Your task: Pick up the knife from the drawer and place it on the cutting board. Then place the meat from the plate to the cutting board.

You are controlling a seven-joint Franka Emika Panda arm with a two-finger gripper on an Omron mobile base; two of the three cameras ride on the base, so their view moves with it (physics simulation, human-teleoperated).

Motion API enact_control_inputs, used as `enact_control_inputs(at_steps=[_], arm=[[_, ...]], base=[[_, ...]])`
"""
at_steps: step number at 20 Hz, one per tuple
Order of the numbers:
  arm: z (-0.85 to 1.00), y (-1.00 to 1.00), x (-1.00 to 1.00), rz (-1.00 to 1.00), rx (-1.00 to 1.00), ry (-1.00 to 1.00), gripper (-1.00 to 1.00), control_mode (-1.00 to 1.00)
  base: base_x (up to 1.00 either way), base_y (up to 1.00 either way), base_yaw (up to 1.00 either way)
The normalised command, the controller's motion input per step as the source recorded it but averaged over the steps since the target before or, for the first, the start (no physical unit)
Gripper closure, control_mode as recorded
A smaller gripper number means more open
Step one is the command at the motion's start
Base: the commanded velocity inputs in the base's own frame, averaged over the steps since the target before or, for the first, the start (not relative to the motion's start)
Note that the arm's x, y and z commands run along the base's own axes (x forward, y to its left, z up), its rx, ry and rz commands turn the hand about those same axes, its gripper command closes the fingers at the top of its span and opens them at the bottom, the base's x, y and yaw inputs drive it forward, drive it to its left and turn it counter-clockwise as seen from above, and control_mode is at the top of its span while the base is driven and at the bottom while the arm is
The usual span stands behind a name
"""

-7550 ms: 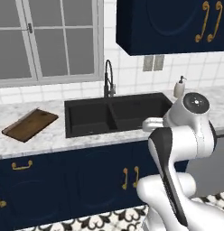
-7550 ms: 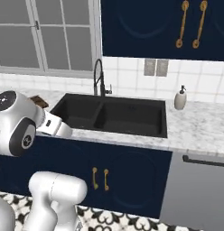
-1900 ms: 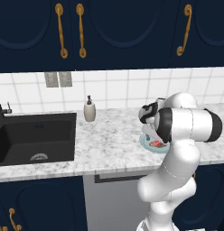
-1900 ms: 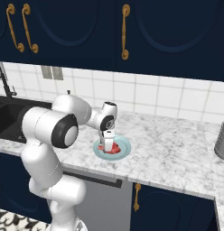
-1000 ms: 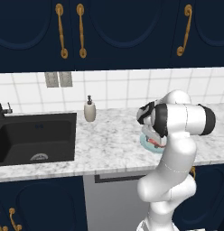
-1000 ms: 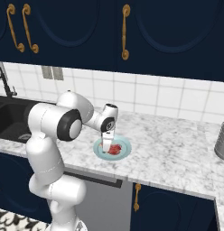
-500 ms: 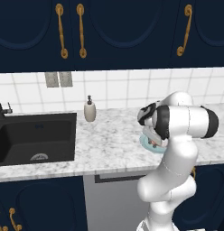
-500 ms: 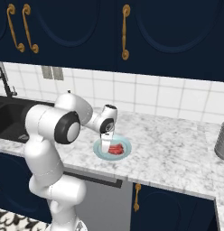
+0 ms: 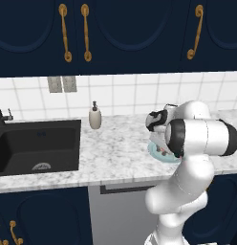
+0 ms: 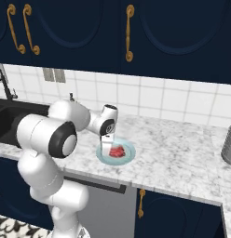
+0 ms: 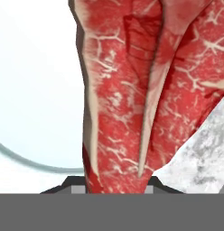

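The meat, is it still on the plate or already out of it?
On the plate: the meat lies inside its rim, with the gripper closed around it.

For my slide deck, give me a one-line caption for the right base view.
Gripper closed on the red meat over the light blue plate on the marble counter.

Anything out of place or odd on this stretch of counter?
Nothing stands out. The meat lies on the plate with the gripper closed on it, the soap bottle stands upright beside the sink, and nothing is spilled on the counter.
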Motion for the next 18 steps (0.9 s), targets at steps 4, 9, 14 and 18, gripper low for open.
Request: enact_control_inputs(at_steps=[4,9,14,18], arm=[[0.58,0.06,-0.48,0.19,0.00,-0.07,1.00,-1.00],[0.55,0.04,-0.47,0.26,0.00,-0.07,1.00,-1.00],[0.58,0.13,-0.46,0.32,0.00,-0.06,1.00,-1.00],[0.41,0.29,-0.64,0.31,-0.01,-0.12,1.00,-1.00]], base=[[0.00,0.00,0.00],[0.00,0.00,0.00],[0.00,0.00,0.00],[0.00,0.00,0.00]])
